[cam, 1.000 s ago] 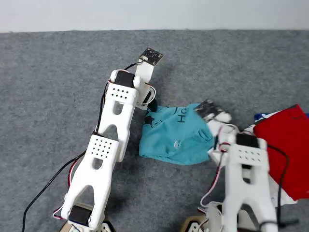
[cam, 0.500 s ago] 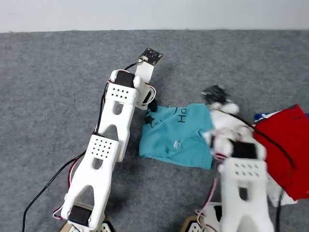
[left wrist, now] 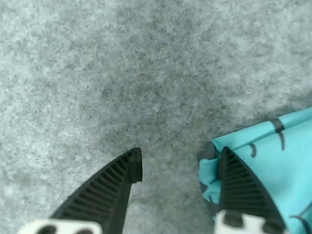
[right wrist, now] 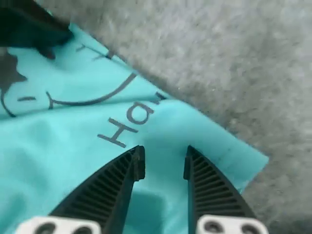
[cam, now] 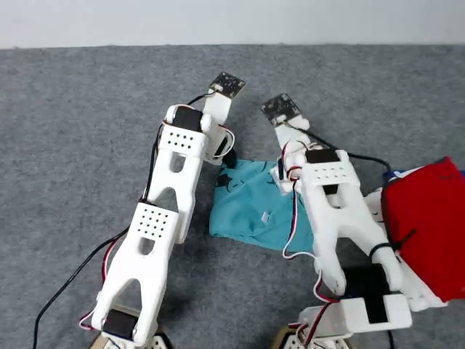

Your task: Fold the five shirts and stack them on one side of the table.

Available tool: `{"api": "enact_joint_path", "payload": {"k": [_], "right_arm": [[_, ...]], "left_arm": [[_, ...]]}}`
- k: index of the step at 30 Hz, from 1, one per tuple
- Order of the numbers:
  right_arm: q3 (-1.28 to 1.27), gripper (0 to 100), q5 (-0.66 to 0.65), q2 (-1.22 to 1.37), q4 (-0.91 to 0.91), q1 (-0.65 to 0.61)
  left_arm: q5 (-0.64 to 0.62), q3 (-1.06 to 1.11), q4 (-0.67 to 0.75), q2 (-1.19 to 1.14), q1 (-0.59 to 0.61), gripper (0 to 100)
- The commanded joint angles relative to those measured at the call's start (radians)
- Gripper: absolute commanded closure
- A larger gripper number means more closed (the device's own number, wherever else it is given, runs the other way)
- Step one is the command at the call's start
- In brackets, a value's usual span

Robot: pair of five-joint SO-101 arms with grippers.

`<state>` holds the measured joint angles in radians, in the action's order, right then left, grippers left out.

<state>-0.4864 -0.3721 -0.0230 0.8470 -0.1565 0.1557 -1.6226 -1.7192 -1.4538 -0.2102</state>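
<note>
Step in hand, as I read it: folding the teal shirt [cam: 251, 207], which lies bunched mid-table on the grey felt [cam: 87, 109] between the 2 arms. It's partly folded, not squared up yet. A red shirt [cam: 425, 225] sits at the right edge on top of some white and blue cloth, prob. the stack so far. Can't count how many are under it.

Left gripper [left wrist: 181, 158] is spread wide and low at the teal shirt's far-left corner. 1 finger is over the cloth edge, the other over bare felt. Nothing pinched. Can't tell if the finger presses the cloth or just hangs above it.

Right gripper [right wrist: 164, 153] is over the shirt's far-right part, just by the printed letters and near the corner. Jaws are a little apart w/ a narrow gap and no cloth between them. It looks to be just above the fabric, but contact is unclear.

Next move, my guess: both grippers need to get a hold on that far edge, 1 corner each. Each lower finger must slip under the hem, not just the top layer, before closing. Then lift together and bring the edge toward the near side for a clean fold. Risk: left grabs felt or misses the corner, so the cloth drags skewed.
</note>
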Motion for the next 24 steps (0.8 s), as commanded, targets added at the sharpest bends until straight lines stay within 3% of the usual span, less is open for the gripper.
{"api": "enact_joint_path", "payload": {"k": [1, 8, 14, 24], "right_arm": [[-0.032, 86.3, -0.031, 0.002, 0.010, -0.013], [-0.167, 86.3, -0.032, -0.051, 0.013, -0.010], [-0.358, 86.3, -0.094, -0.280, 0.013, 0.019], [-0.568, 86.3, -0.222, -0.654, 0.016, 0.278]], "left_arm": [[0.003, -0.053, 0.003, -0.009, 0.021, 76], [0.003, -0.053, 0.003, -0.009, 0.021, 76], [0.003, -0.053, 0.003, -0.009, 0.021, 76], [0.003, -0.053, 0.003, -0.009, 0.021, 76]]}}
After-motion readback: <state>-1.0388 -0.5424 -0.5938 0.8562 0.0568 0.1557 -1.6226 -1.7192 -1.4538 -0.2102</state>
